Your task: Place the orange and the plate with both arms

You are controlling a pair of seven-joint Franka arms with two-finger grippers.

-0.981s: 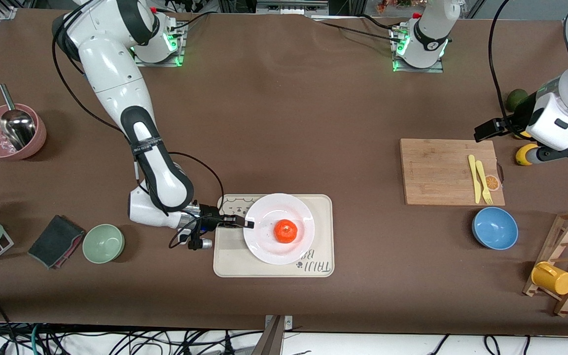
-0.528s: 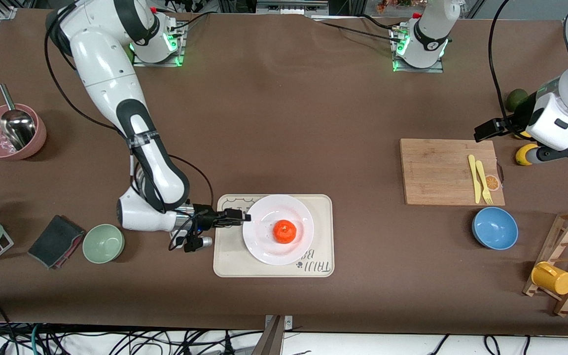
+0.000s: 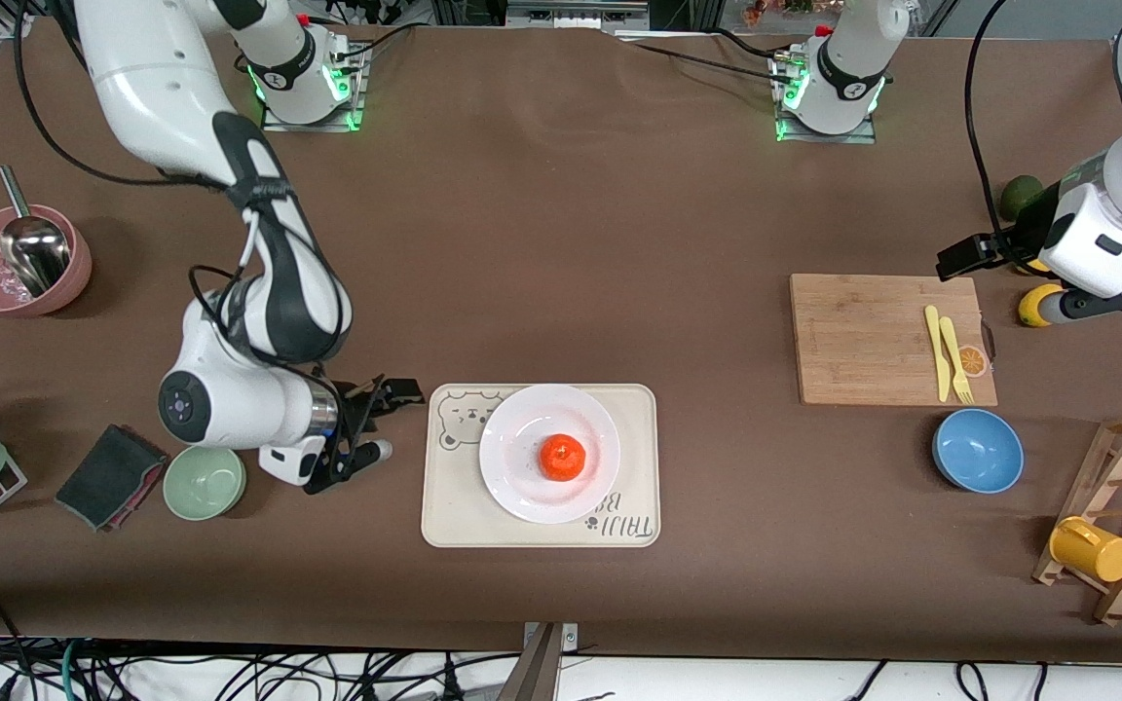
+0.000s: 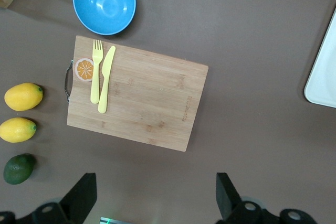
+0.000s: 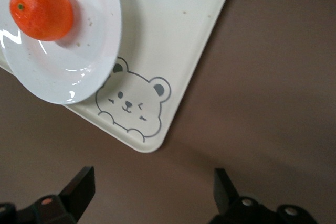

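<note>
Resting on glossy plate (image 3: 522, 482), orange (image 3: 562, 457) may roll; if you grip brittle rim, keep level. Right gripper (image 3: 373, 421) beside tray (image 3: 634, 414), left gripper (image 3: 1058, 284) near cutting board (image 3: 863, 341): both jaws spread, empty.

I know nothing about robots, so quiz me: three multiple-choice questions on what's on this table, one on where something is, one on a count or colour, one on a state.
1. Where is the orange?
A. in the blue bowl
B. on the white plate
C. on the cutting board

2. How many yellow lemons lie beside the board?
A. two
B. four
C. none

3. How do the right gripper fingers stand?
A. clamped on the plate
B. shut on a cloth
C. open, holding nothing

Answers:
1 B: it sits mid-plate, on the bear-print tray.
2 A: the left wrist view shows two.
3 C: its fingers are spread, beside the tray.
</note>
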